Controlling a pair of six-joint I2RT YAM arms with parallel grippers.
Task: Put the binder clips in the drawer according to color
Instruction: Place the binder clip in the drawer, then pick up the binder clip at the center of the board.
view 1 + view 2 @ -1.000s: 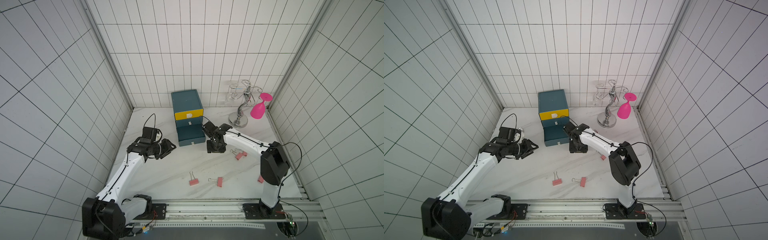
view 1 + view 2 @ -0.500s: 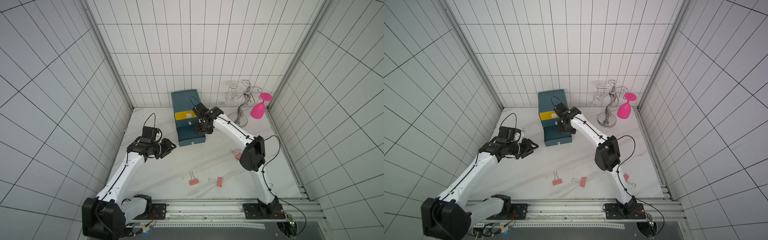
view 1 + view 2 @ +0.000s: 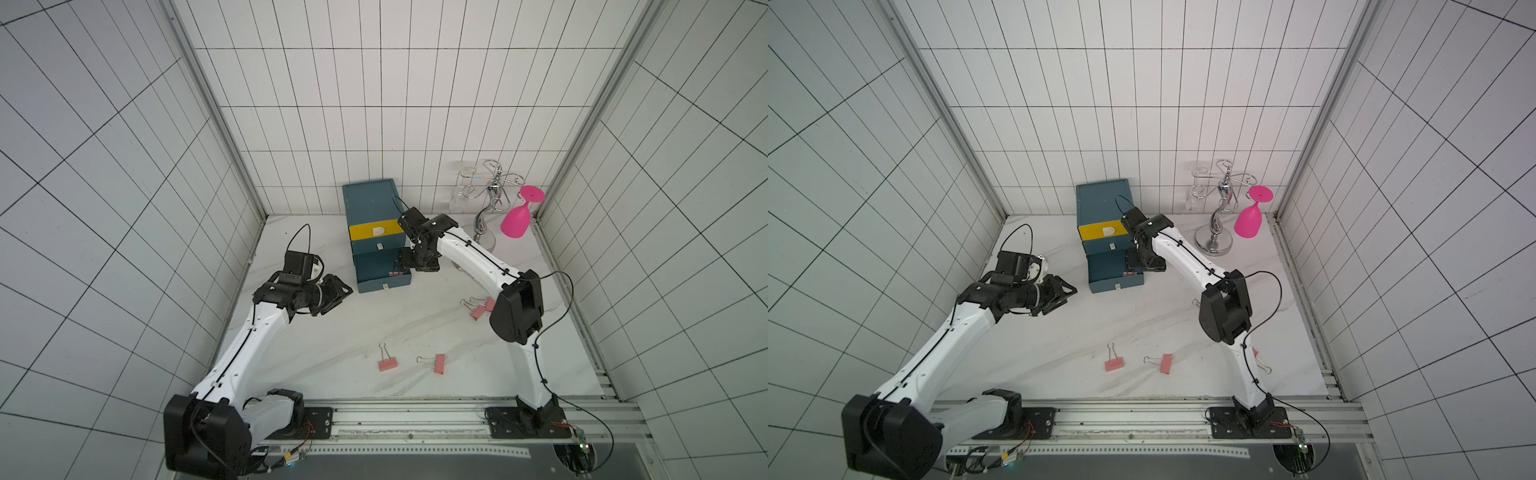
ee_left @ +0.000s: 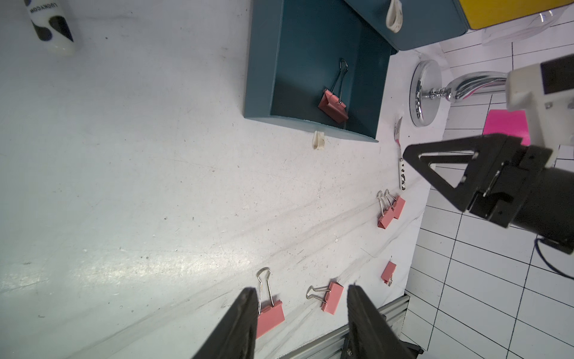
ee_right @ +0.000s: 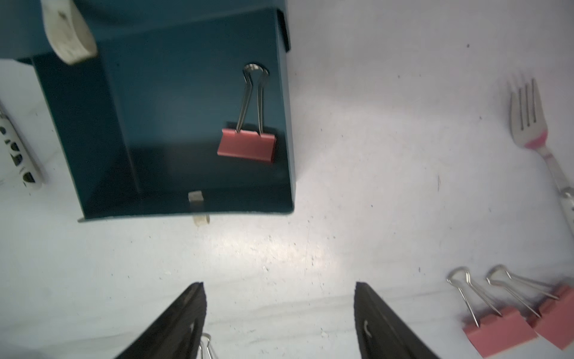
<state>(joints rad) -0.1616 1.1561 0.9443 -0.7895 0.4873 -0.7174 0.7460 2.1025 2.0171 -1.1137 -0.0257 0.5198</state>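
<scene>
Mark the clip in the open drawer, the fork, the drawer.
binder clip [image 5: 247, 149], right wrist view, pink body.
fork [image 5: 528, 132], right wrist view, head.
open drawer [image 5: 90, 124], right wrist view, side wall.

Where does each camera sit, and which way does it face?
Both top views: high above the front rail, looking down on the table; both arms whole, left gripper, right gripper.
Left wrist: looks across the table to the open drawer; both grippers show.
Right wrist: looks down into the drawer; its own gripper shows.
Shared: both wrist views show the pink clip lying in the drawer.

The left hand [image 4: 300, 287] and right hand [image 5: 279, 284] hover, fingers spread, empty.
</scene>
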